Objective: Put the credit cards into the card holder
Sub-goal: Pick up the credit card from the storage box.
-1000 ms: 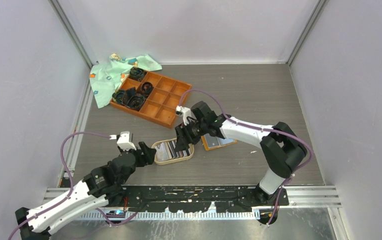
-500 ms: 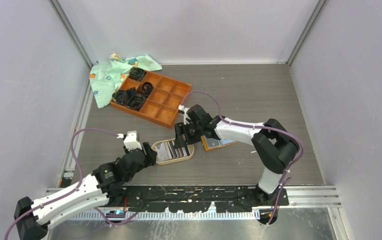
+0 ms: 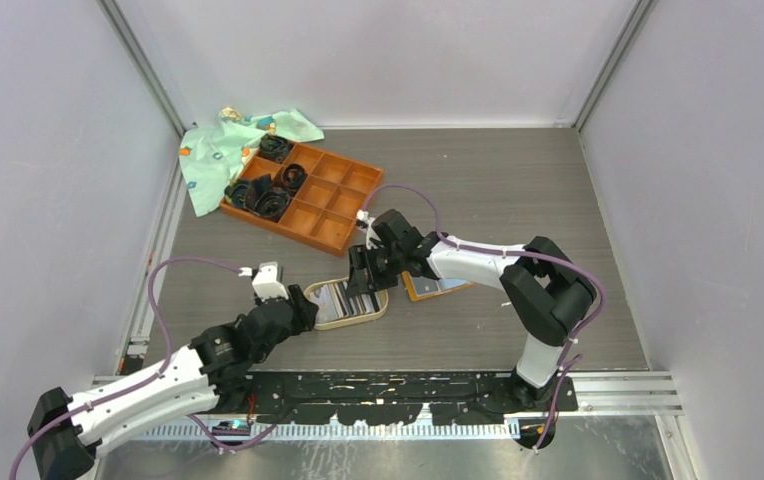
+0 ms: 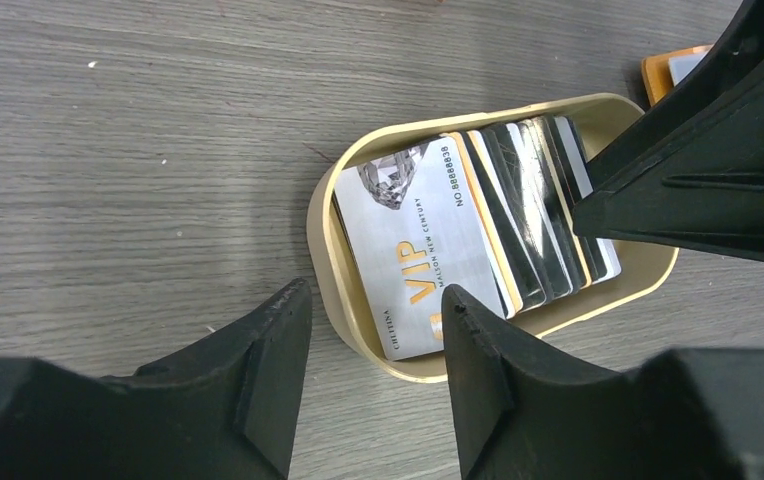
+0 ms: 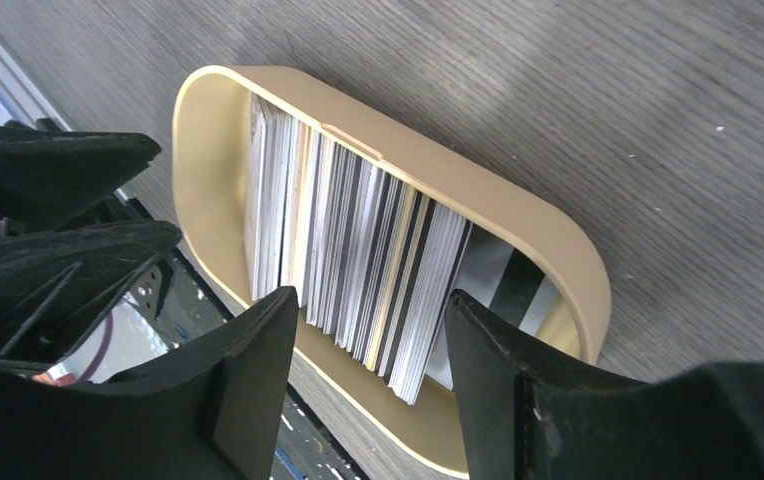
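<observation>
- The left gripper stood open, its two black fingers spread moderately wide and holding nothing.
- In the left wrist view, the near left corner of the oval tan dish lay in the gap between those fingers. Whether either finger touched the rim could not be told.
- The right gripper was open as well, with a middling gap and nothing clamped in it.
- In the right wrist view it hung over the dish, and the fanned edges of the credit cards showed between its fingers. Contact between the tips and the cards could not be made out.
- The two grippers faced each other across the dish, the left at its left end and the right at its right end, close together.
- The credit cards were packed in the dish as an overlapping row. A silver one marked VIP lay on top at the left, with striped, black and white ones behind it.
- The card holder lay open and flat on the table, just to the right of the dish and partly under the right arm. Its orange edge and grey pockets were visible.
- An orange-brown compartment tray sat well behind, near the far left, with dark coiled items in some cells and a green patterned cloth beside it.
</observation>
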You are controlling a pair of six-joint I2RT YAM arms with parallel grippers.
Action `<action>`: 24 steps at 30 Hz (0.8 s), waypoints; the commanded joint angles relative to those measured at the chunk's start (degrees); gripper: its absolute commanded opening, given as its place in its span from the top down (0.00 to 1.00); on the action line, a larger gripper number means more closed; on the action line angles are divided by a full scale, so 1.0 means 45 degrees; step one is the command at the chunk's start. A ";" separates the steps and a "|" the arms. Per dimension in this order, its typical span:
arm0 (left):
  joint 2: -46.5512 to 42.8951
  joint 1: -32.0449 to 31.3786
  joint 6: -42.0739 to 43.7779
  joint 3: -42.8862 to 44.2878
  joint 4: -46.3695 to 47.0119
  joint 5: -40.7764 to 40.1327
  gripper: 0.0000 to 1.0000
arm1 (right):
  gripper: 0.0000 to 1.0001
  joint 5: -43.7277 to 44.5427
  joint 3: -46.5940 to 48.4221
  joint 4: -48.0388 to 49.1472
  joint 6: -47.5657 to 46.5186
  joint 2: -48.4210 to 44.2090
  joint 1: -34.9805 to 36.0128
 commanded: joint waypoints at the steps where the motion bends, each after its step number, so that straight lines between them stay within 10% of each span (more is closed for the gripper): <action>1: 0.0335 0.0026 -0.0114 0.0054 0.1049 0.0074 0.50 | 0.40 -0.1111 0.0259 0.1034 0.0557 -0.0202 0.0081; 24: 0.1167 0.0026 0.0100 -0.0054 0.1990 0.0604 0.53 | 0.44 -0.3245 -0.0104 0.2814 0.2189 0.1131 -0.0134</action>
